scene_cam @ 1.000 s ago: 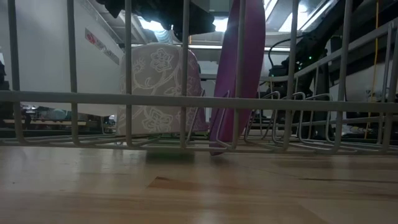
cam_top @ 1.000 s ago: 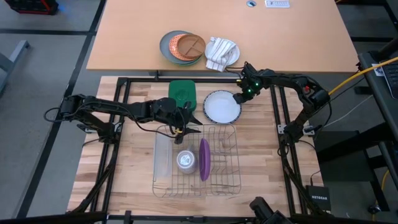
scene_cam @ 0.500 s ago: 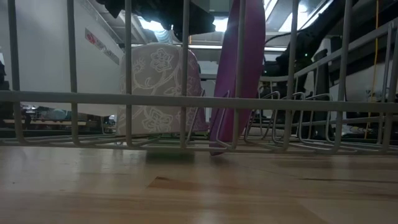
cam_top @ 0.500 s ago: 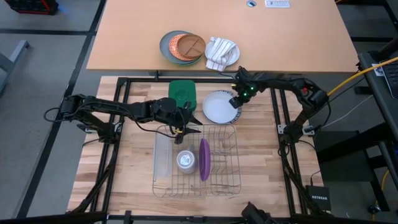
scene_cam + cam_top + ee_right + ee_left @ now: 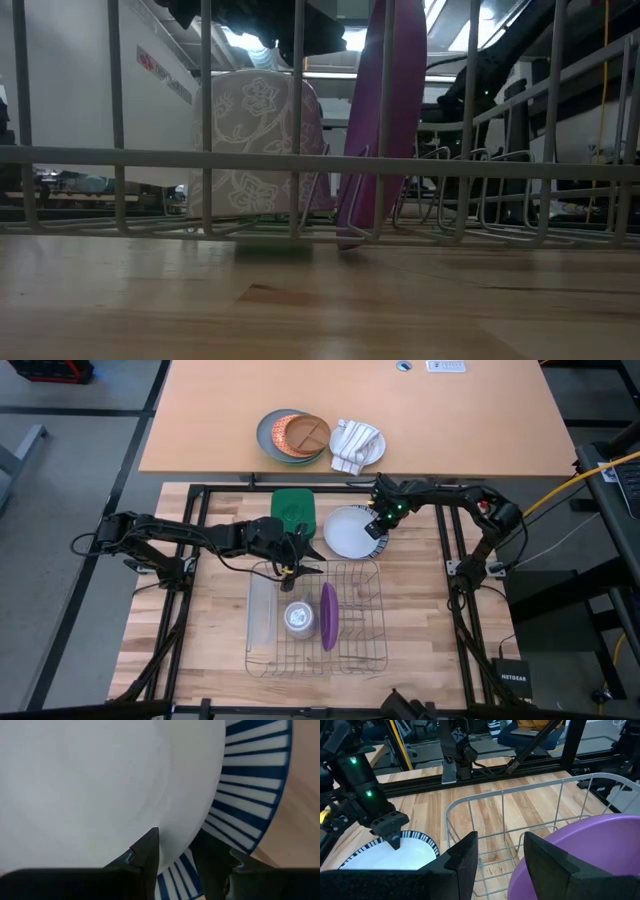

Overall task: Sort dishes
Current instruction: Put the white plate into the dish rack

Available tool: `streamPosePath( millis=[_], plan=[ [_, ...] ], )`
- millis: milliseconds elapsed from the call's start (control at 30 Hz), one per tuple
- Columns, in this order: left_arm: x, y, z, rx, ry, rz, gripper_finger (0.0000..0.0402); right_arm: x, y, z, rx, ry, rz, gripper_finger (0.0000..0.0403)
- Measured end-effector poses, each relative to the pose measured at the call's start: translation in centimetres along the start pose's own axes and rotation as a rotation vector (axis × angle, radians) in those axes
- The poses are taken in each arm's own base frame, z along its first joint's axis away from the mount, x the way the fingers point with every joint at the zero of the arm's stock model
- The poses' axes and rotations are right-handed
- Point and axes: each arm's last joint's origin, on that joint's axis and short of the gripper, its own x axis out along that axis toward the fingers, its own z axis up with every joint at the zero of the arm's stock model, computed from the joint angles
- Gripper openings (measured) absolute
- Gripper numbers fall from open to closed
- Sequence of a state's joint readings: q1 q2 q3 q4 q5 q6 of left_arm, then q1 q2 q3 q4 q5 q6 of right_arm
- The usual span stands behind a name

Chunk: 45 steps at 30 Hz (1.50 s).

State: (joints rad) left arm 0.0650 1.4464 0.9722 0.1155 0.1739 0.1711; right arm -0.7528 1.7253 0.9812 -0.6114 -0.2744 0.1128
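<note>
While my right gripper reaches down at the far right edge of the plain white plate, its fingers straddle that rim, still partly open. Beneath it lies the striped plate, showing beyond the white rim. My left gripper hovers open over the wire rack, where the purple plate stands upright.

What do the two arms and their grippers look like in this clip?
Both arms are dark, slim and jointed. The right gripper carries small green lights near its wrist and has blocky black fingers. The left gripper has the same black, angular fingers.
</note>
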Motion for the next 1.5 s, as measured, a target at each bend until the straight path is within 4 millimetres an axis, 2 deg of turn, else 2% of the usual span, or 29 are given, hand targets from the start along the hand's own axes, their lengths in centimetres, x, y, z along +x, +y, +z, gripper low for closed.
streamPosePath(
  millis=[233, 500, 733, 1100, 1500],
  plan=[
    [0.0, 0.0, 0.0, 0.012, 0.001, 0.0, 0.0148, 1.0, -0.2, 0.3, 0.01, 0.008, 0.032, 0.0109],
    [0.0, 0.0, 0.0, 0.016, 0.002, 0.0, 0.0148, 1.1, 0.0, 0.7, 0.0, -0.029, 0.084, 0.0015],
    [0.0, 0.0, 0.0, 0.016, 0.002, 0.0, 0.0148, 0.4, 0.4, 1.9, -0.017, -0.059, 0.099, 0.0016],
    [0.0, 0.0, 0.0, 0.015, 0.002, 0.0, 0.0148, -3.8, 1.8, 5.4, -0.083, -0.137, 0.041, 0.0008],
    [0.0, 0.0, -0.3, 0.005, 0.032, -0.005, 0.0148, -11.5, 3.8, 7.5, -0.146, -0.095, -0.124, 0.0008]
  ],
)
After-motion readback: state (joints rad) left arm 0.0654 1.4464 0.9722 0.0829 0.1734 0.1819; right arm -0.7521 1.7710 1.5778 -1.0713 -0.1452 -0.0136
